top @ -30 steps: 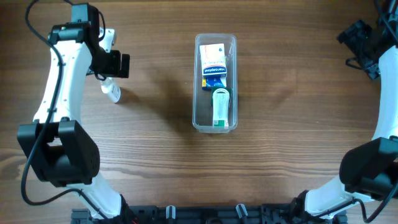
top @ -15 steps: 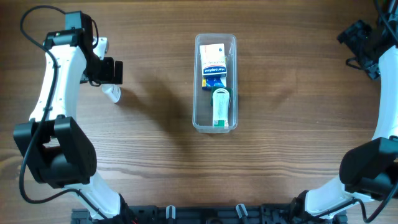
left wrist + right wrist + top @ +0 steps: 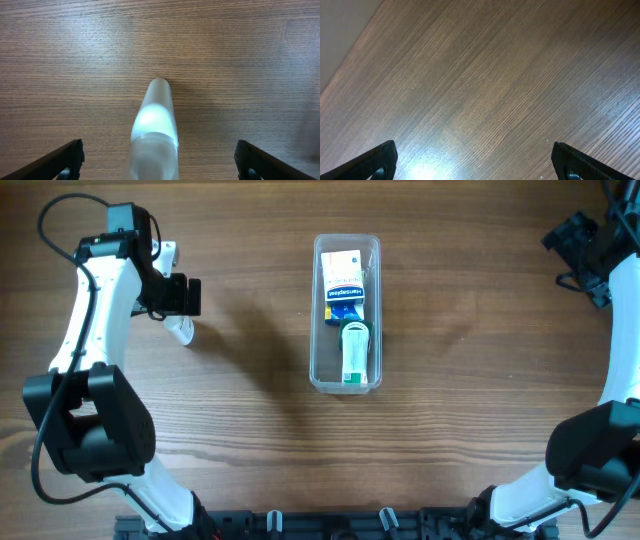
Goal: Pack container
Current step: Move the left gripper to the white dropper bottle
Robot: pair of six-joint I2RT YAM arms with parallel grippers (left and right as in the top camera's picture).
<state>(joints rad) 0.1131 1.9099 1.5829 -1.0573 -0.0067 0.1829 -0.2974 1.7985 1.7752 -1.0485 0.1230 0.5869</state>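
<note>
The clear rectangular container (image 3: pixel 314 330) stands at the table's middle. It holds a white and orange box (image 3: pixel 342 268), a blue box (image 3: pixel 344 303) and a white and green tube (image 3: pixel 355 352). A small white bottle (image 3: pixel 182 330) stands at the far left; it also shows in the left wrist view (image 3: pixel 155 130). My left gripper (image 3: pixel 172 315) is open over the bottle, its fingers (image 3: pixel 159 160) wide apart on either side, not touching it. My right gripper (image 3: pixel 475 160) is open and empty over bare wood at the far right (image 3: pixel 580 240).
The table's edge and a pale floor show at the top left of the right wrist view (image 3: pixel 340 25). Bare wood lies between the bottle and the container.
My left arm shifted slightly left and back over the bottle. The bottle, the container and the right arm have not moved.
</note>
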